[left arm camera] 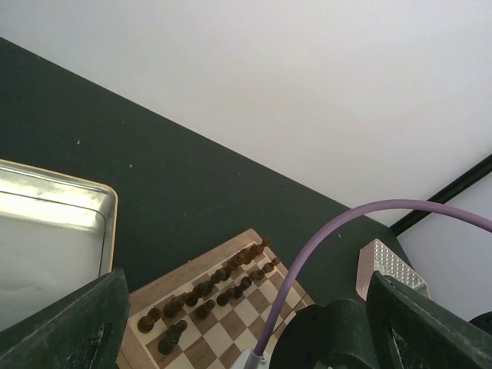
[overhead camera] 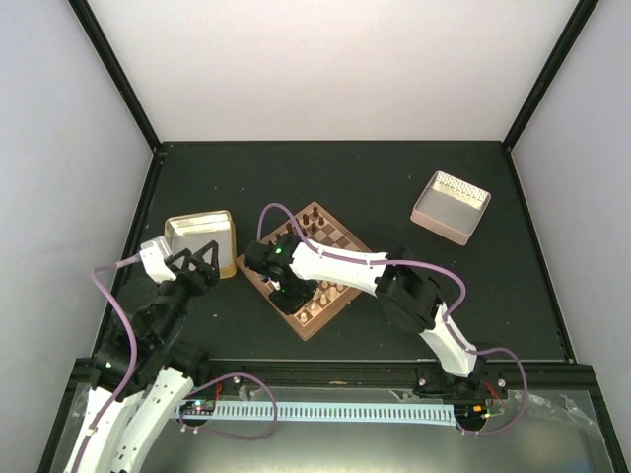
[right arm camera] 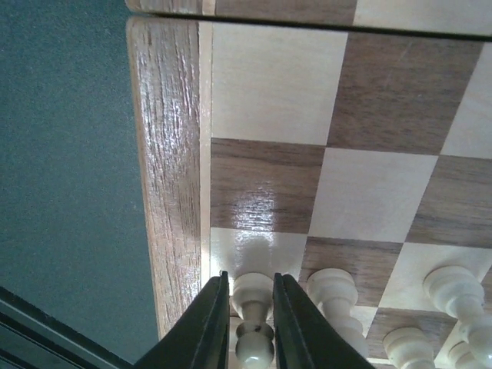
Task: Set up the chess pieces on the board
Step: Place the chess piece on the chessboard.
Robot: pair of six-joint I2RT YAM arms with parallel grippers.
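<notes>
Your right fingers (right arm camera: 206, 330) are pinching a pale piece (right arm camera: 254, 342) by its neck. It's upright, in the board's (right arm camera: 165, 154) edge column, just inside the brown rim and at a light sq. The base is in view between the fingertips, but I can't tell if it's seated or hanging just above. More pale pieces (right arm camera: 332, 292) stand in the next sqs, on the side away from the rim and close by. The dark pieces (left arm camera: 223, 273) sit in two rows along the opposite side of the board.

My read of the step: set this one on its sq and let go.

- Go straight down w/ no sideways drift. The neighbour is near enough to clip.
- Centre it on the sq, not riding the rim line.
- Get the base flat on the wood before you release. A tall, narrow piece prob tips if dropped.
- Open only a little, then lift straight up so neither finger drags the head.
- Check it's upright before you move off.

Your left fingers (left arm camera: 69, 330) are spread wide w/ nothing between them. They hover above the dark surface (left arm camera: 169, 177) beside the metal tray (left arm camera: 108, 223), apart from the board. Leave that arm parked there, out of the right arm's way.
</notes>
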